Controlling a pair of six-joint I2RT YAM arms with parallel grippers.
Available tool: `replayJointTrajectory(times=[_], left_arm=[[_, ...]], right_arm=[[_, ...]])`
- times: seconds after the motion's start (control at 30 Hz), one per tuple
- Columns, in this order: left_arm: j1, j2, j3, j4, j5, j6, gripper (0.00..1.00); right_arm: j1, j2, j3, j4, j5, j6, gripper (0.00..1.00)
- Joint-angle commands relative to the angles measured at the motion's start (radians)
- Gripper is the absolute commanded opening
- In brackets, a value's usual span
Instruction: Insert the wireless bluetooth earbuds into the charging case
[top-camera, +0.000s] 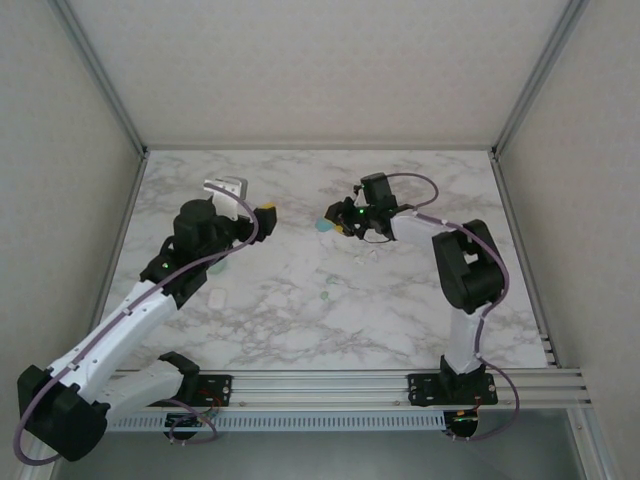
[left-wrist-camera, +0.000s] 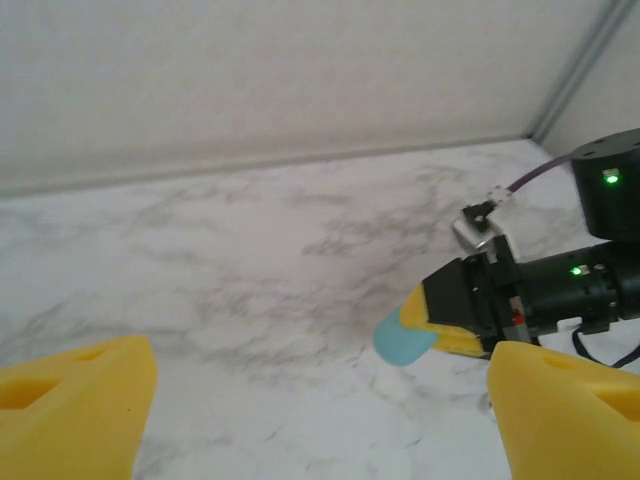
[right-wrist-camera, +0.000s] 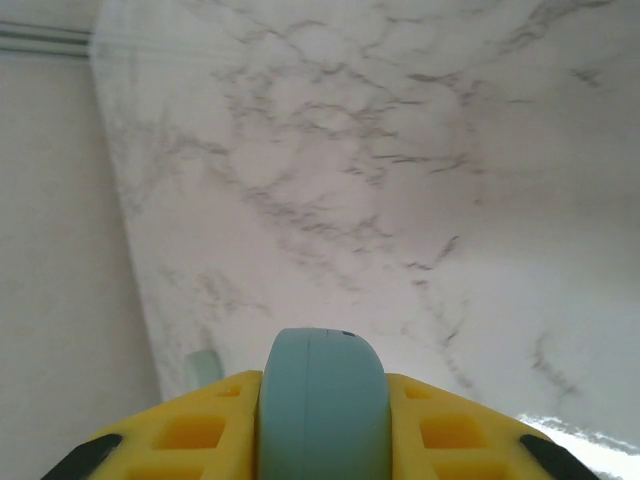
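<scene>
while right gripper (right-wrist-camera: 322, 425) clamps the teal case (right-wrist-camera: 322, 375), its inside hidden | left gripper (left-wrist-camera: 320, 400) wide, empty

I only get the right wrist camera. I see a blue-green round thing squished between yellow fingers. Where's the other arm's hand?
Observer: The left gripper faces your right gripper across the marble table. Its fingers are spread wide, with nothing between them.
Operator: Are any little earbuds lying around?
Observer: In the top view a tiny teal bit, likely an earbud, lies on the table, nearer the arm bases than your teal case.
</scene>
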Motion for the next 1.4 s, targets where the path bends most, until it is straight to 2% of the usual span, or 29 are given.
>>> replayJointTrajectory(times=[0.0,0.33,1.07,1.17,1.37], left_arm=[[0.023,0.034,0.042,-0.152,-0.098,-0.077,0.86],[0.041,0.088,0.089,-0.243,-0.097,-0.087,0.86],[0.082,0.184,0.108,-0.358,-0.137,-0.064,0.88],[0.117,0.206,0.123,-0.399,-0.092,-0.021,0.9],[0.233,0.354,0.222,-0.614,0.034,0.066,0.86]], right_arm=[[0.014,0.058,0.06,0.016,0.006,-0.042,0.15],[0.014,0.125,0.067,-0.031,0.022,-0.102,0.2],[0.007,0.062,0.098,-0.271,0.148,-0.249,0.49],[0.006,0.04,0.114,-0.315,0.172,-0.282,0.54],[0.006,-0.08,0.142,-0.413,0.234,-0.386,0.65]])
